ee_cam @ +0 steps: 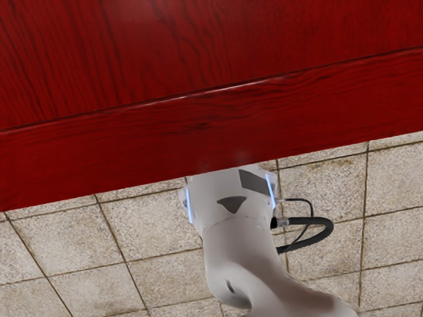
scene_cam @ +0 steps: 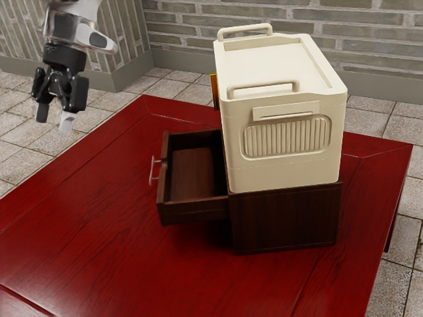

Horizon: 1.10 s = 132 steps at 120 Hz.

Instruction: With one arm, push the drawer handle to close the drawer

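In the exterior view, the drawer [scene_cam: 195, 211] juts toward nine o'clock from its cabinet [scene_cam: 287, 221] on the worktop [scene_cam: 99, 218], the pushing apparently all to do, the empty fingers [scene_cam: 54, 117] parted, well off toward the handle [scene_cam: 152, 170]'s ten o'clock.

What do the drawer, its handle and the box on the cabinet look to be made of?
Drawer: dark-stained wood, satin, by its visible grain. Handle: probably polished metal, thin and shiny. Box: likely cream molded plastic, smooth with rounded edges, though painted metal is possible.
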{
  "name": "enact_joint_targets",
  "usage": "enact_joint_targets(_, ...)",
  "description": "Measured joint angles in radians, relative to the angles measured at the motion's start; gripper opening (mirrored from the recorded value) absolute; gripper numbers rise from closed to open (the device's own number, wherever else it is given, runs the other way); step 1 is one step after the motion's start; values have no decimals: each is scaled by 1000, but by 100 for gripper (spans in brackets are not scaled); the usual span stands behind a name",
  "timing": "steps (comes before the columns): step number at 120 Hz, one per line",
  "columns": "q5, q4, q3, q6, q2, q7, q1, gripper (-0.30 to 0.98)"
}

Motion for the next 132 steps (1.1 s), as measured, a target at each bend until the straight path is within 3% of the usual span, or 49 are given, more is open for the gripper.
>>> enact_joint_targets(20, 9, -20, -8, 271, -7, 132, -8, 69)
enact_joint_targets(31, -19, 39, -36, 325, -185, 191, 44, 69)
enact_joint_targets(46, -21, 13, -164, 293, -331, 248, -22, 63)
enact_joint_targets(50, -27, -44, -143, 280, -356, 260, -20, 56)
enact_joint_targets(57, -35, -250, -27, 285, -449, 281, -17, 40)
enact_joint_targets(68, -39, -598, 118, 387, -529, 329, -11, 19)
enact_joint_targets(77, -39, -731, 178, 501, -495, 376, -4, 9)
enact_joint_targets(92, -39, -873, 198, 701, -427, 448, 0, -1)
enact_joint_targets(106, -50, -844, 200, 859, -267, 492, 1, -5)
enact_joint_targets(132, -31, -788, 201, 1027, -159, 550, 32, -9)
